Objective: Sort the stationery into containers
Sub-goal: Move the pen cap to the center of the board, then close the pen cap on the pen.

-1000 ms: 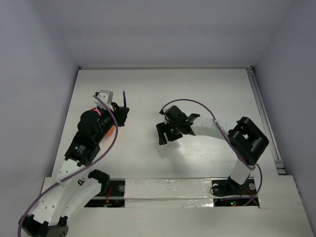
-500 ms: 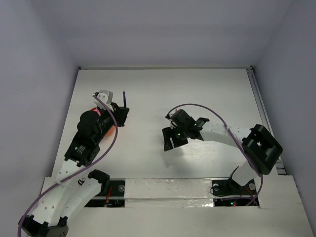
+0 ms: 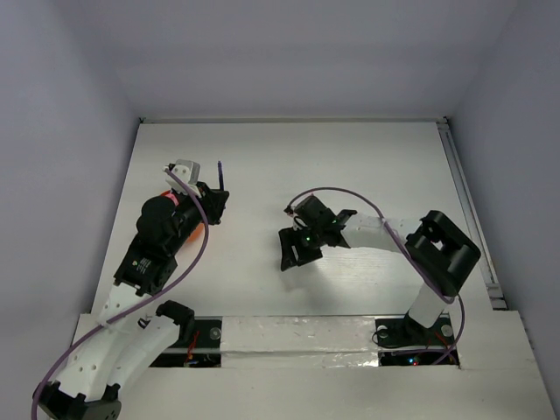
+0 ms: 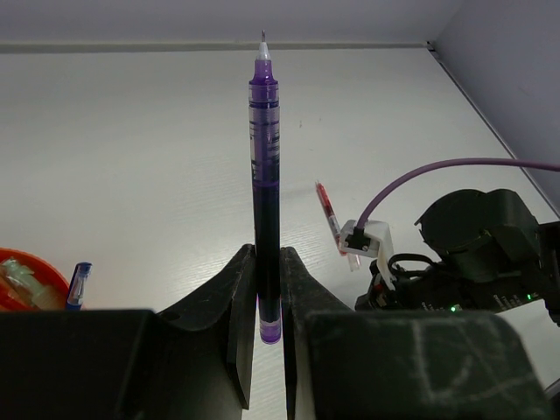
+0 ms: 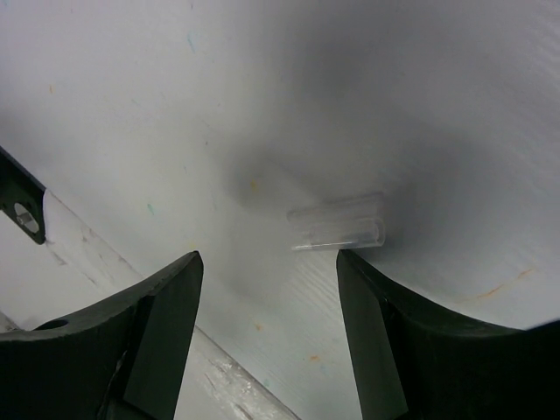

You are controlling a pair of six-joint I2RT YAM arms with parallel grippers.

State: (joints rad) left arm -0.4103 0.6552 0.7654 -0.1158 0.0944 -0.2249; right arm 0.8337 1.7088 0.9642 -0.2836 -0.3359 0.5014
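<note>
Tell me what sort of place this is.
Probably a robot lab test cell: a white table boxed in by plain grey walls, a left arm and right arm bolted at its near edge, and a purple pen to sort.

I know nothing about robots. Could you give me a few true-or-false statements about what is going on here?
1. The left gripper is shut on a purple pen. True.
2. The right gripper is clamped on the red pen. False: it is open, and the red pen lies on the table.
3. A clear cap lies on the table under the right gripper. True.
4. The orange pot is empty. False: pale items sit inside it.
</note>
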